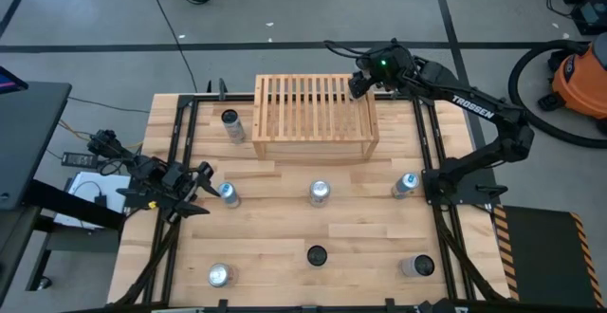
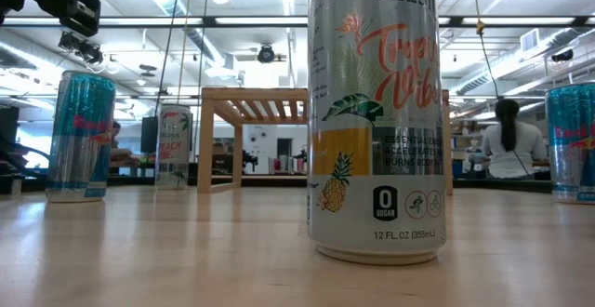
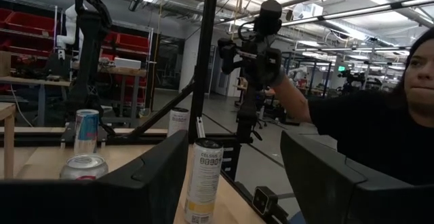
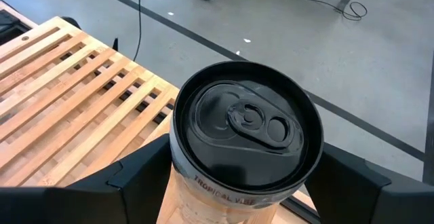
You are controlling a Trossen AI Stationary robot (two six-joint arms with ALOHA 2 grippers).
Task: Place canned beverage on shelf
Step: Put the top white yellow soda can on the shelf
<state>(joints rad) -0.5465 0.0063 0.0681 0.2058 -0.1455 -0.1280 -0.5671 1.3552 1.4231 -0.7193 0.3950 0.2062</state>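
Note:
The shelf, a light wood rack with a slatted top, stands at the table's far middle. My right gripper hangs over its far right corner, shut on a can with a black top. In the right wrist view the slats lie beside and below the can. I cannot tell whether the can's base rests on anything. My left gripper waits at the table's left side, open, with nothing between its fingers. My right gripper pinches the can's side wall just under the top rim between its two fingers, one on each side. The fingers slant down from the table's far right. The can stands about upright, top up; its base is hidden.
Several other cans stand about the table: one left of the shelf, a row across the middle, more near the front edge. A person sits beyond the table. An orange vacuum stands on the floor at right.

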